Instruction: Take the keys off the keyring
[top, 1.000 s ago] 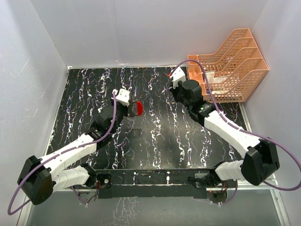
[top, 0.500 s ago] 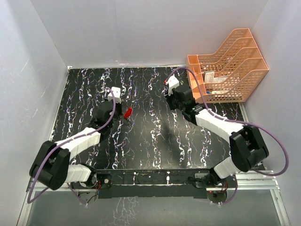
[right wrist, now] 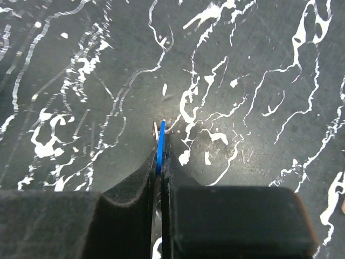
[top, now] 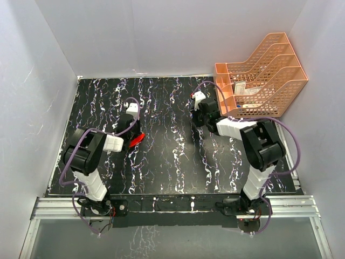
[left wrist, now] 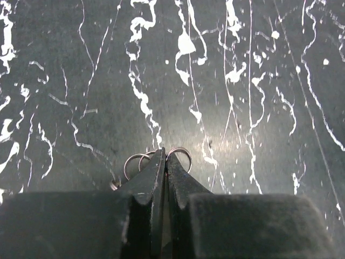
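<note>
My left gripper is shut low over the black marbled table at the left. The red part of the keyring sticks out at its tip. In the left wrist view the jaws are closed, with thin wire rings poking out on both sides of the tips. My right gripper is at the right centre. In the right wrist view it is shut on the blue key, seen edge-on, with a sliver of metal beside it. The key is too small to make out in the top view.
An orange wire file rack stands at the back right, just beyond the right gripper. White walls close in the table on three sides. Both arms are folded, elbows up, over the near half of the table.
The left gripper has moved left and nearer with the red keyring, down toward the table. The right gripper has shifted slightly nearer and lower. Both arms have folded up more steeply.
</note>
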